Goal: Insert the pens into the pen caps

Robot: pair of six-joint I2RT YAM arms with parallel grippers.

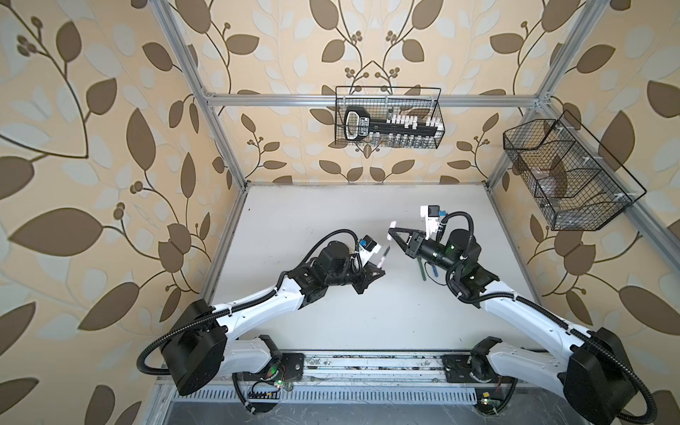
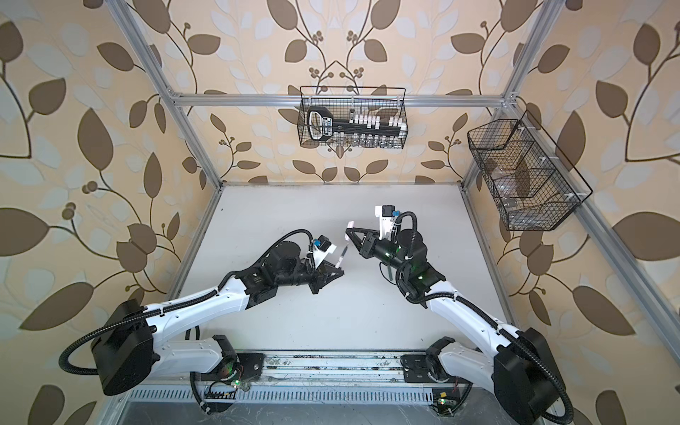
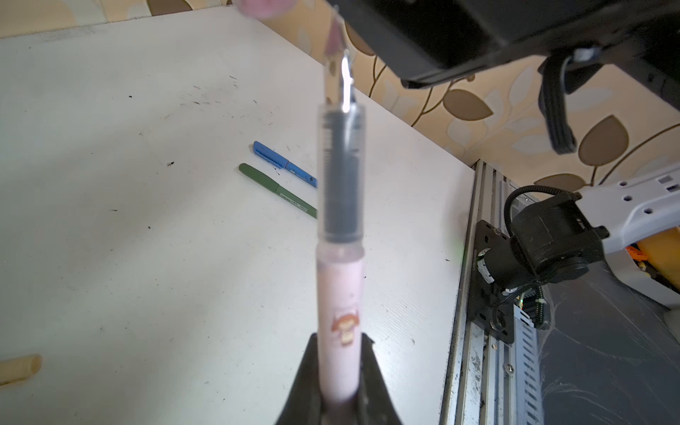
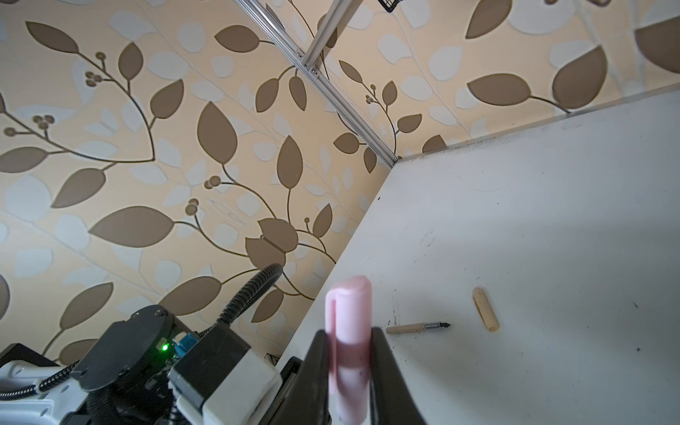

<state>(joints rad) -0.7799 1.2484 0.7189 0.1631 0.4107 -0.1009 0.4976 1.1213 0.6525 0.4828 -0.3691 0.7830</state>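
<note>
My left gripper (image 1: 381, 273) (image 3: 340, 342) is shut on the back end of the pale pink pen (image 1: 383, 258) (image 2: 340, 258) (image 3: 340, 294), whose dark tip points up toward the right gripper. That right gripper (image 1: 392, 232) (image 4: 349, 338) is shut on the pale pink cap (image 1: 392, 223) (image 2: 350, 223) (image 4: 349, 301) a short gap above the pen tip. Pen and cap are apart. A tan pen (image 4: 415, 327) and a tan cap (image 4: 485, 309) lie on the table. They are hidden in both top views.
A green pen (image 3: 277, 189) (image 1: 531, 271) and a blue pen (image 3: 283, 163) (image 1: 545, 271) lie side by side under the right arm. Wire baskets (image 1: 390, 117) (image 1: 566, 173) hang on the back and right walls. The rail (image 3: 478, 294) runs along the table's front edge.
</note>
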